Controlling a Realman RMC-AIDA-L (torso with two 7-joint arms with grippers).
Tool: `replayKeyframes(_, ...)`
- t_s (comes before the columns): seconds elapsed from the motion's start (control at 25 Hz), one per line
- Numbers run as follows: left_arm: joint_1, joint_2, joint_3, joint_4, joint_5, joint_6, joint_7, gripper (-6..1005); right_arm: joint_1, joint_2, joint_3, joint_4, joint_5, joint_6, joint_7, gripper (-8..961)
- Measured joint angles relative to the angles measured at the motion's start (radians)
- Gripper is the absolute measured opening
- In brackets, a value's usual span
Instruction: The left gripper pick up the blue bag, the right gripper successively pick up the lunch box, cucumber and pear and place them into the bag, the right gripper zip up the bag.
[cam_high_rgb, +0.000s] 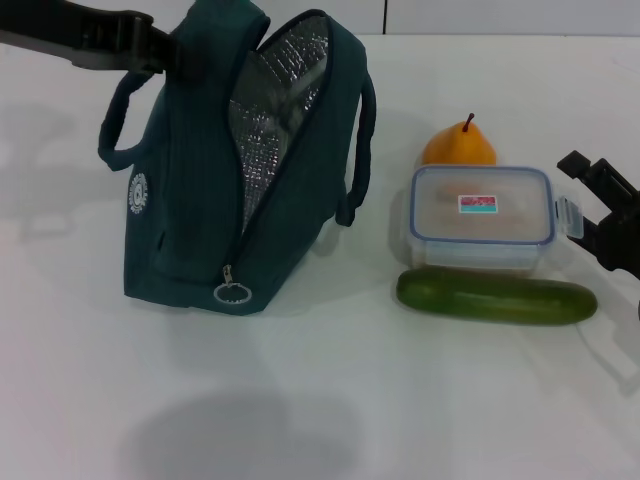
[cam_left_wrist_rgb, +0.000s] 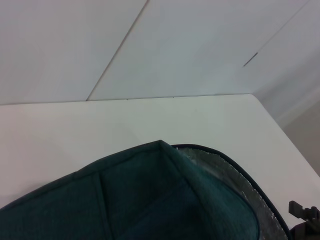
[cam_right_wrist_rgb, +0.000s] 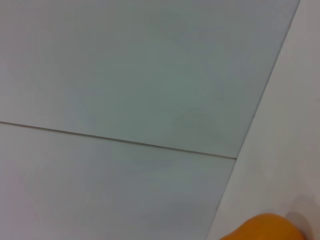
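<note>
Blue bag (cam_high_rgb: 200, 190) upright, unzipped | left claw (cam_high_rgb: 165, 50) tips hidden, state unclear | right claw (cam_high_rgb: 600, 200) apart, cropped

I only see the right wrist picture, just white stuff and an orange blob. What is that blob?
Observer: It is the pear, standing on the table behind the lunch box.
Operator: Is there other food?
Observer: Yes, a cucumber lies in front of the lunch box, touching or nearly touching it.
Operator: Where does it all go?
Observer: Into the blue bag on the robot's left. It stands unzipped, its silver lining showing.
Operator: Who is holding the bag?
Observer: The left gripper is at the bag's top; I cannot tell whether it grips. The right gripper is open beside the lunch box, holding nothing.
</note>
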Motion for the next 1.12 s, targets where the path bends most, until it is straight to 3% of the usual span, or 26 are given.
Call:
replayKeyframes(0.52,0.003,-0.001,-0.001,-0.005,-0.002,0.000,0.020,44,0.013,0.000,-0.006,-0.006,-0.008,0.005,-0.003,854)
replayKeyframes(0.72,0.003,-0.002,-0.004,-0.018,-0.006,0.000,0.031,44,0.009,0.000,-0.008,-0.032,-0.042,0.012,-0.003,612)
replayKeyframes(0.96,0.003,-0.001,-0.006,-0.021,-0.006,0.000,0.040,44,0.012,0.000,-0.009,-0.040,-0.045,0.031,-0.005,402)
replayKeyframes(1.12,0.003,-0.001,-0.006,-0.023,-0.006,0.000,0.047,44,0.014,0.000,-0.009,-0.041,-0.045,0.036,-0.010,319)
